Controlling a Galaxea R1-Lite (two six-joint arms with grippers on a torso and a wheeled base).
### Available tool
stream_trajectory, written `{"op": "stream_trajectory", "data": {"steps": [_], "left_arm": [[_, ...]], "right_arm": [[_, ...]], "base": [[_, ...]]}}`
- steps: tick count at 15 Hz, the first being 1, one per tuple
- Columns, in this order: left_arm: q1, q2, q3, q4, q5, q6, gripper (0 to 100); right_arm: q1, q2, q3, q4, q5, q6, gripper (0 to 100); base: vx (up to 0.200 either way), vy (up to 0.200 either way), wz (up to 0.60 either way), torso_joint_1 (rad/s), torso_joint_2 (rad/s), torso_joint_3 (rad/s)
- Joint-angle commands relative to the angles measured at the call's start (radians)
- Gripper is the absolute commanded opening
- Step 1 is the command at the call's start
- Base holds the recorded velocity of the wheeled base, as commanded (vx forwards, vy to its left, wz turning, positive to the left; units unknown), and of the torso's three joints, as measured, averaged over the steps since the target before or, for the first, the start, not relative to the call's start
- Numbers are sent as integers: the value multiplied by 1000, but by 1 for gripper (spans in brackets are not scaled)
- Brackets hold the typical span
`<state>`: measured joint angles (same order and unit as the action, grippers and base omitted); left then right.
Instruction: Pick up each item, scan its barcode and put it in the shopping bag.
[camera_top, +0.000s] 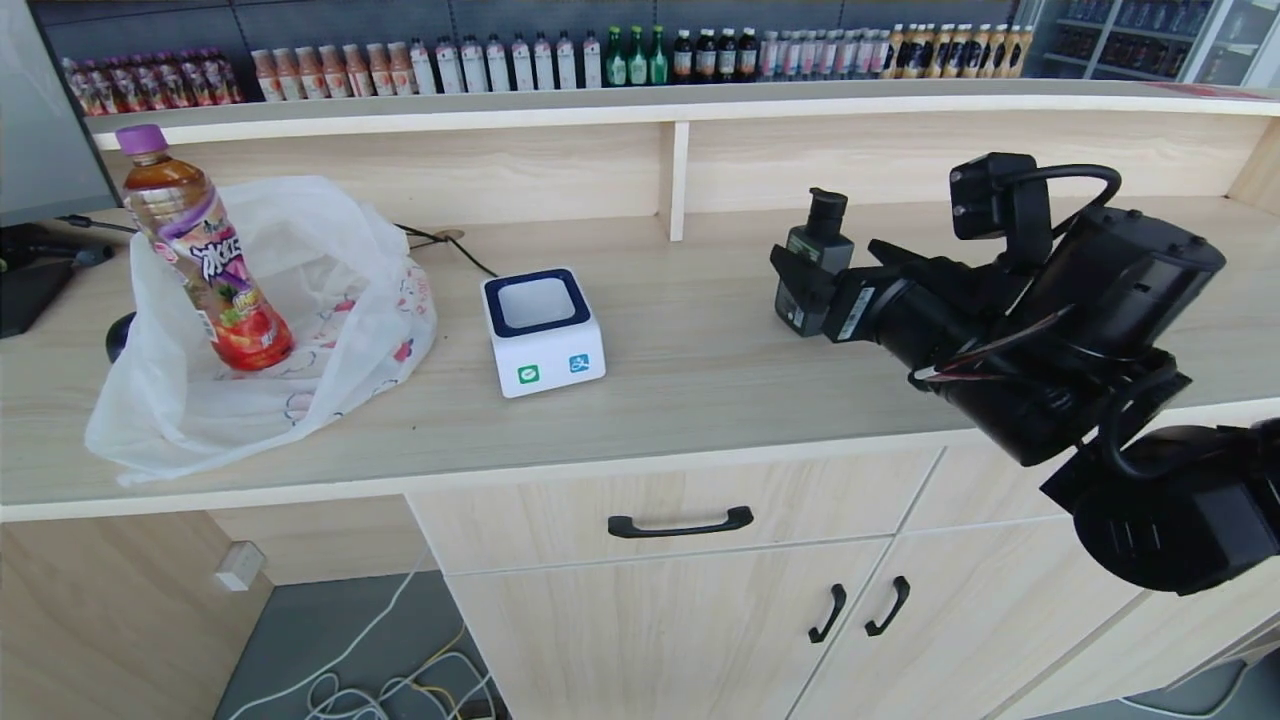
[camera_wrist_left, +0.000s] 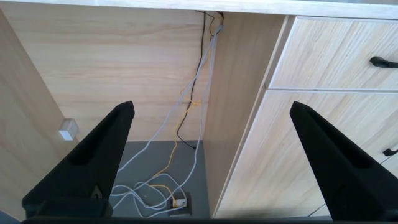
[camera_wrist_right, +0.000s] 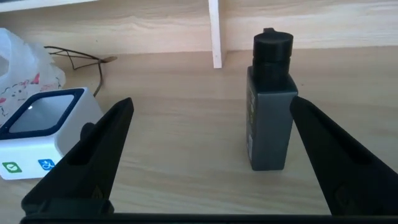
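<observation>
Pale wood makes up the surface (camera_top: 700, 340), and on it a dark grey bottle (camera_top: 815, 262) with a black cap stands upright towards the right side. The right tool (camera_wrist_right: 210, 109) is level with it, its fingers (camera_wrist_right: 93, 162) spread wide and holding nothing. From the wrist the dark grey bottle (camera_wrist_right: 268, 106) sits at the mouth of that gap, nearer one finger than the other, and whether it touches cannot be told. Near the middle of the surface is the scanner (camera_top: 542, 330) — a white box with a navy rim around its window. Well to the left lies the shopping bag (camera_top: 330, 260), thin white plastic, slumped open, with a tea bottle (camera_top: 200, 260) standing tilted inside it. The left tool (camera_wrist_left: 211, 109) hangs below the surface's edge, also wide and empty, facing a cupboard (camera_wrist_left: 323, 124) and loose cables (camera_wrist_left: 168, 180) on the floor.
</observation>
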<state>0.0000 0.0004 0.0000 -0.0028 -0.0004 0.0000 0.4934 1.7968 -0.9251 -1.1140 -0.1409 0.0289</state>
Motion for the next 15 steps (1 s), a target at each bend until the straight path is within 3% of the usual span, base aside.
{"op": "stream_trajectory", "data": {"steps": [1, 15], "left_arm": [[0, 0, 0, 0, 0, 0, 100], [0, 0, 0, 0, 0, 0, 100]], "right_arm": [[-29, 58, -40, -3, 14, 3, 100], [-128, 269, -310, 51, 153, -21, 100]], "base": [[0, 0, 0, 0, 0, 0], [0, 0, 0, 0, 0, 0]]}}
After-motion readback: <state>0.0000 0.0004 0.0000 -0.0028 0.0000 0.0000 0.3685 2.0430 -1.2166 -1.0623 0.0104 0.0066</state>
